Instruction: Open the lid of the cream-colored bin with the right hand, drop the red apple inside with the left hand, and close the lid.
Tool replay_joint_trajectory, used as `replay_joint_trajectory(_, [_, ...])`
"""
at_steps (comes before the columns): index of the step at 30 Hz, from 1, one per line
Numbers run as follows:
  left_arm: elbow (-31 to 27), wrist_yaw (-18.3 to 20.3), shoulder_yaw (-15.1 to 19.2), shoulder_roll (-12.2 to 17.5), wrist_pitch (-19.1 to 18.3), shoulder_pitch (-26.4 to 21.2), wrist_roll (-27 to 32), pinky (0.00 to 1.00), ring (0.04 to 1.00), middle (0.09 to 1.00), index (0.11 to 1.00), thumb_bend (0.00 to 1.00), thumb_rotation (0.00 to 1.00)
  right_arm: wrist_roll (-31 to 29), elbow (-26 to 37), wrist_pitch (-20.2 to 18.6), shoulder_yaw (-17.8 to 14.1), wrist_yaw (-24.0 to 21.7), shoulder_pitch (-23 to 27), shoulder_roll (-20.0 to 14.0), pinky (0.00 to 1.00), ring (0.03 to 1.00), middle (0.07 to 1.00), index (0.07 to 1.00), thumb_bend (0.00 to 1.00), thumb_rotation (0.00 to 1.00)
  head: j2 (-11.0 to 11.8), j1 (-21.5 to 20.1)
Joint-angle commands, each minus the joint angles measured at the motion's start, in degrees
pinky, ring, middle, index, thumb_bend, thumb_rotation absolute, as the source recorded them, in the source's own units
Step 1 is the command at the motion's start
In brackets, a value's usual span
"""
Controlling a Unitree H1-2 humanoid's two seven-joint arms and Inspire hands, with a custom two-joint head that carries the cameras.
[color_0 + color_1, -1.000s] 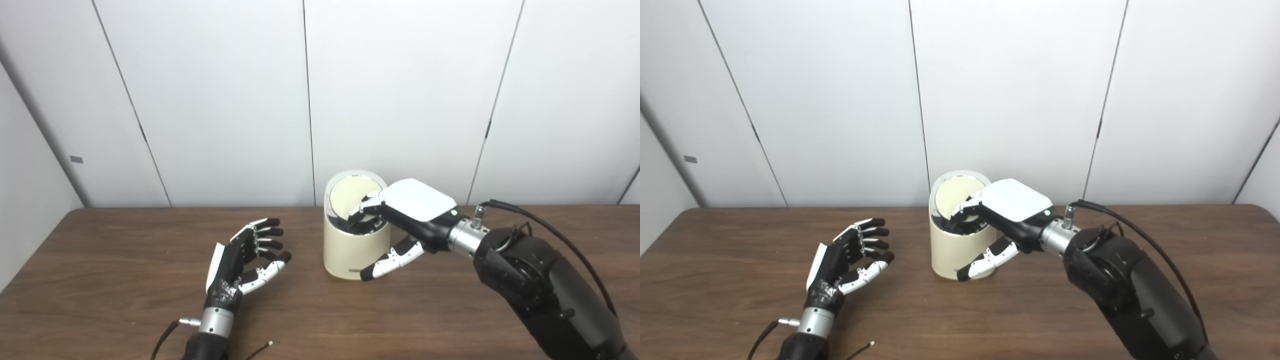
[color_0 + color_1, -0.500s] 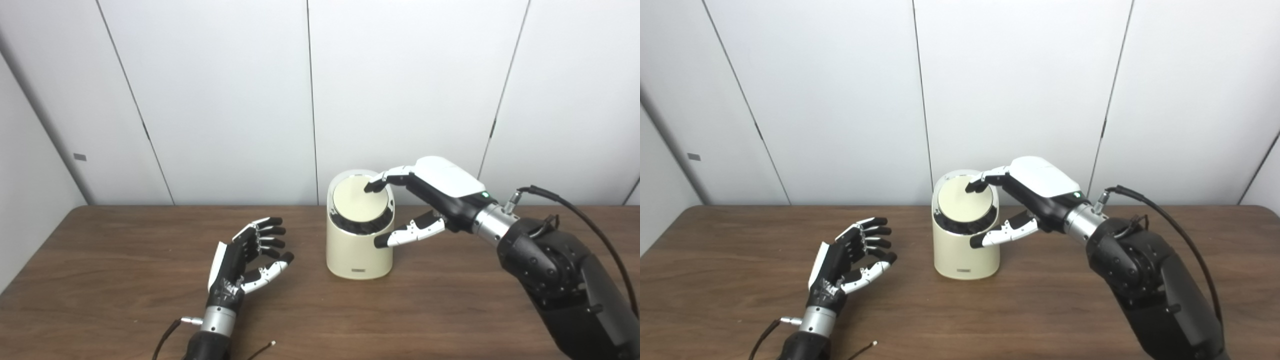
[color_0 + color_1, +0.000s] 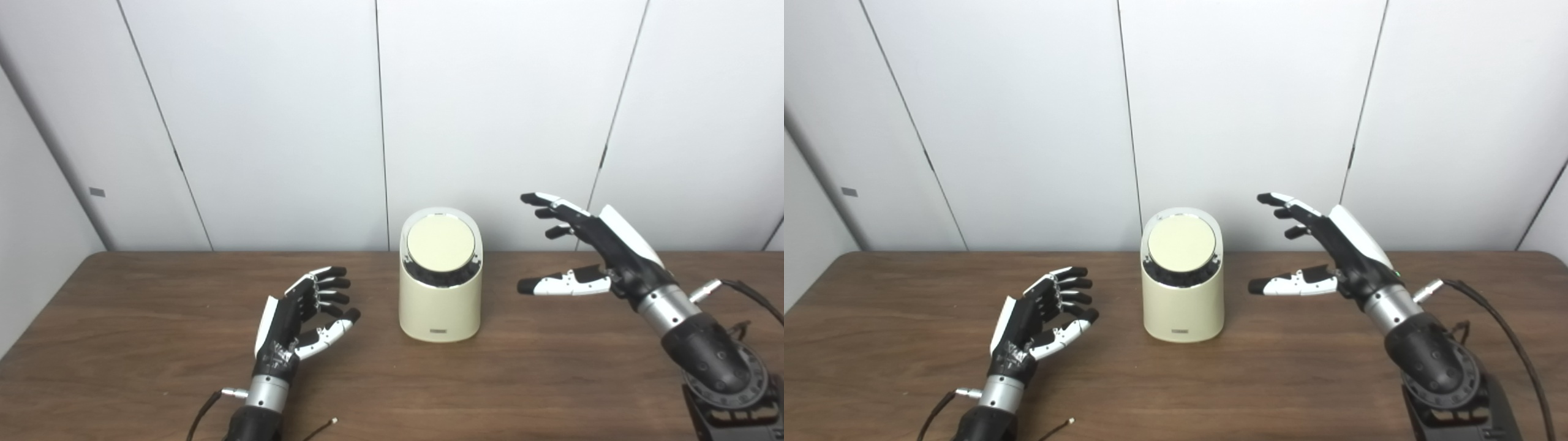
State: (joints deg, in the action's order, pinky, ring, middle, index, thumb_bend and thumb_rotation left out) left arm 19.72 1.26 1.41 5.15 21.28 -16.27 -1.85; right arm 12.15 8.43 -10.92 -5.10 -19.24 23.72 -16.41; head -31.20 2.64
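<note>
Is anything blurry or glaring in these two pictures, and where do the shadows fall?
Left eye view: soft, even light; the bin and both the left hand and the right hand look fairly sharp, with only a faint shadow at the bin's base. Right eye view: much the same, mild sheen on the table, no strong glare, the wall panel lines lean outward toward the edges.

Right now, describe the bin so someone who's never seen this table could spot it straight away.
On the brown wooden table, look near the middle, close to the white panelled wall. The bin stands between the two robot hands: a short cream-colored cylinder whose round lid is closed and slopes toward the viewer.
</note>
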Motion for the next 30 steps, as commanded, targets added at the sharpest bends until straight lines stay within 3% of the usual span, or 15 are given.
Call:
replay_joint_trajectory(1, [2.13,0.63,-0.55,-0.93,0.75,3.45,1.16,0.53,0.625,0.701,0.744,0.60,0.09,-4.39,-1.51,2.26,-1.93,1.66,-0.16,-0.57,0.72,0.820,0.895,0.871,0.71,0.31,0.04,-0.19])
replay_joint_trajectory(5, [1.21,1.58,-0.53,-0.83,0.60,3.72,1.87,0.54,0.630,0.705,0.749,0.60,0.05,-8.53,-6.97,9.68,-2.98,3.33,-3.00,-0.09,0.73,0.807,0.877,0.858,0.76,0.32,0.06,-0.85])
replay_joint_trajectory(10, [0.86,2.09,-0.40,-0.48,1.14,3.83,1.88,0.53,0.626,0.703,0.750,0.61,0.08,-12.27,-8.30,11.37,-2.43,4.71,-5.75,2.07,0.71,0.834,0.884,0.865,0.79,0.31,0.07,-1.21])
replay_joint_trajectory(13, [0.62,2.23,-0.31,-0.29,1.26,3.96,1.91,0.53,0.627,0.703,0.749,0.63,0.12,-12.16,-8.40,12.46,-1.50,5.37,-6.31,2.56,0.69,0.823,0.875,0.864,0.77,0.29,0.00,-1.92])
replay_joint_trajectory(18, [-0.80,3.07,-0.35,0.27,0.61,4.63,2.39,0.53,0.641,0.722,0.763,0.59,0.10,-11.48,-7.58,12.20,-0.47,6.89,-7.67,3.78,0.70,0.818,0.876,0.854,0.75,0.26,-0.21,-2.27])
replay_joint_trajectory(23, [-2.18,3.20,0.08,0.18,-0.15,5.27,2.36,0.54,0.651,0.719,0.757,0.61,0.09,-12.03,-8.30,14.67,0.12,7.72,-9.40,4.77,0.71,0.811,0.863,0.847,0.72,0.23,-0.29,-2.47])
replay_joint_trajectory(30, [-3.82,3.42,0.07,0.51,-0.32,5.94,2.36,0.55,0.662,0.723,0.760,0.63,0.14,-10.77,-9.52,17.43,0.98,9.45,-11.62,5.21,0.69,0.812,0.864,0.851,0.74,0.27,-0.30,-1.78])
